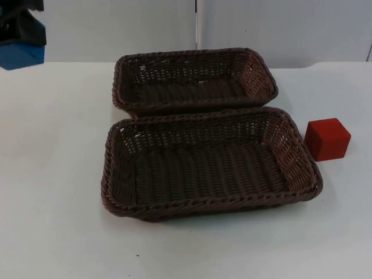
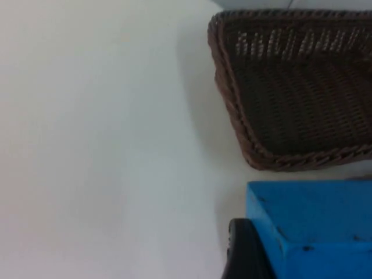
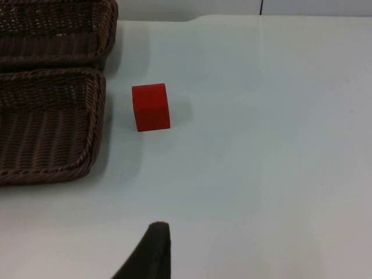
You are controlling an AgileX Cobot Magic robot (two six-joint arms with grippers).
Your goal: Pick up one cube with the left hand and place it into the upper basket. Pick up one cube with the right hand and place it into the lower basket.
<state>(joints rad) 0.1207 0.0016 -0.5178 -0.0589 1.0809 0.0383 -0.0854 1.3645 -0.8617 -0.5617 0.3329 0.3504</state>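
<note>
- Left gripper [image 1: 20, 43] raised at the far left of the table, clamped on a blue cube [image 1: 22, 55]; from the wrist, black fingertip [image 2: 247, 253] pressed against the cube's side, white table [image 2: 104, 145] below
- Right gripper [image 3: 152, 256] above bare table, right of the baskets; cannot tell how far open
- Red cube [image 1: 328, 139] on the table, just beside the lower basket's right rim, not touching
- Upper basket [image 1: 195, 55] and lower basket [image 1: 209, 206] side by side, rims touching

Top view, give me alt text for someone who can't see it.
Two empty brown wicker baskets, the upper basket behind the lower basket, sit on a white table. A red cube stands right of the lower one; the left end effector holds a blue cube aloft.
</note>
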